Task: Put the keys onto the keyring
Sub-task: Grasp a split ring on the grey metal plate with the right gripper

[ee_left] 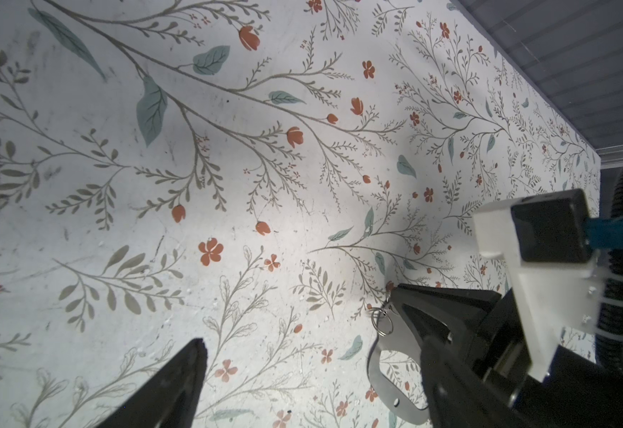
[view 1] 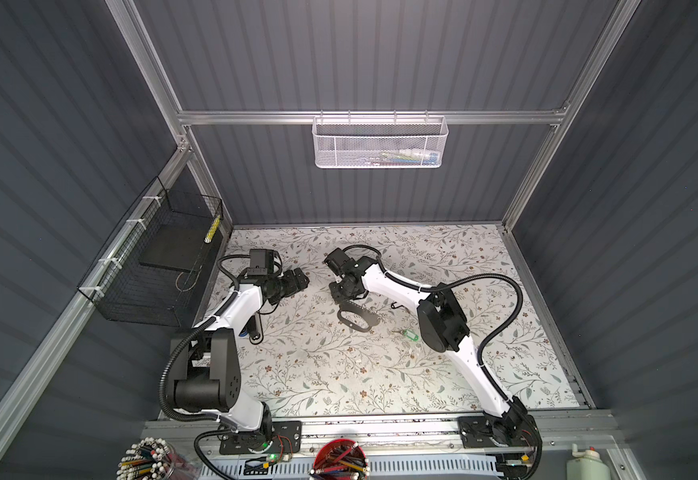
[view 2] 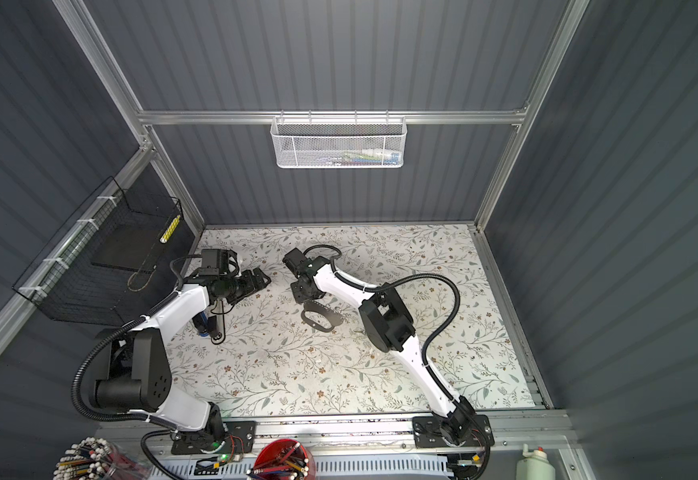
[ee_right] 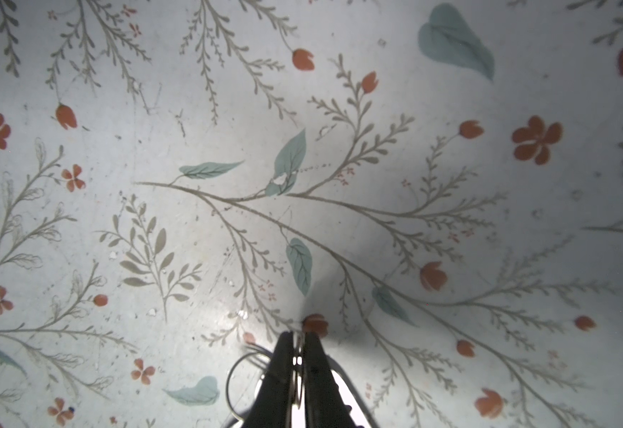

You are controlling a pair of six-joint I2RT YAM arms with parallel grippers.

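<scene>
The keyring [view 1: 355,318], a dark grey flat D-shaped loop, lies mid-table in both top views [view 2: 319,318]. My right gripper [view 1: 347,303] points down onto its far end. In the right wrist view this gripper [ee_right: 298,335] is shut on a thin metal edge of the keyring [ee_right: 297,370], with a thin wire ring [ee_right: 237,385] beside the fingers. The left wrist view shows the keyring [ee_left: 388,374] held at its end by the right gripper's fingers [ee_left: 436,318], next to the wire ring [ee_left: 382,321]. A key with a green tag [view 1: 411,334] lies by the right forearm. My left gripper [view 1: 303,281] hovers open and empty to the keyring's left.
A black wire basket [view 1: 152,266] hangs on the left wall and a white mesh basket [view 1: 380,141] on the back wall. Pencil cups [view 1: 341,461] and a white bottle [view 1: 586,463] stand at the front edge. A dark object [view 1: 256,328] lies under the left arm.
</scene>
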